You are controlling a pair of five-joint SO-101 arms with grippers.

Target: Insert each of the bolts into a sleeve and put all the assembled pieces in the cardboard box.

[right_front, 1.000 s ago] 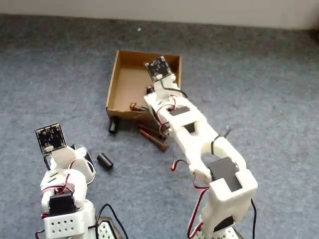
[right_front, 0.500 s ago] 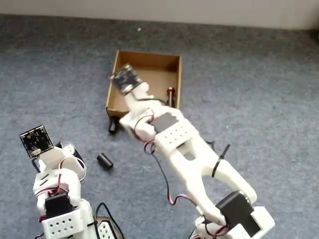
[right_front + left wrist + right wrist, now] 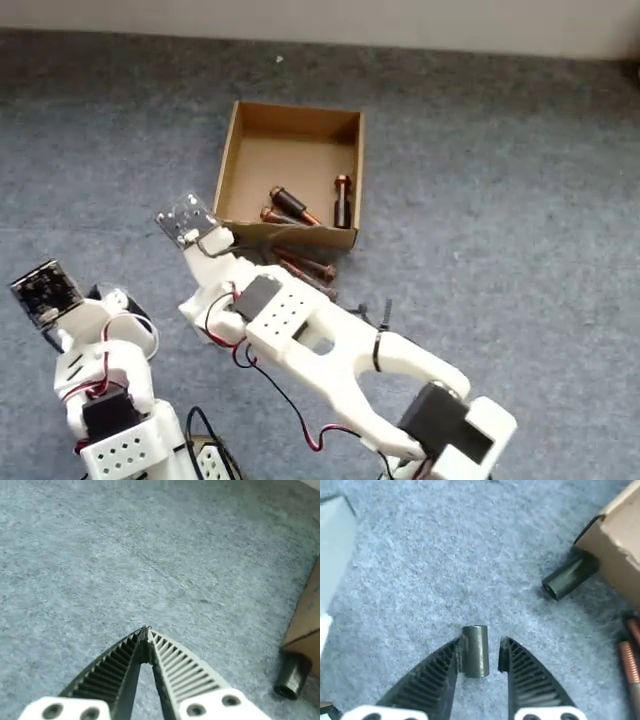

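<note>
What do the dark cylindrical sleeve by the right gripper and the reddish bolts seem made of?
Dark cylindrical sleeve: likely metal or plastic, dull dark finish, faint sheen along its side. Reddish threaded bolts: likely copper-coated metal, ridged shanks with reddish-brown gloss.

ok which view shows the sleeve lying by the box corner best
Right wrist view: the sleeve lies whole, open end showing, beside the cardboard box. Left wrist view catches the sleeve near its edge. In the high view the right arm covers that spot.

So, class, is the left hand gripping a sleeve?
No, the left hand is shut on nothing, and a sleeve lies apart beside the cardboard box.
</note>
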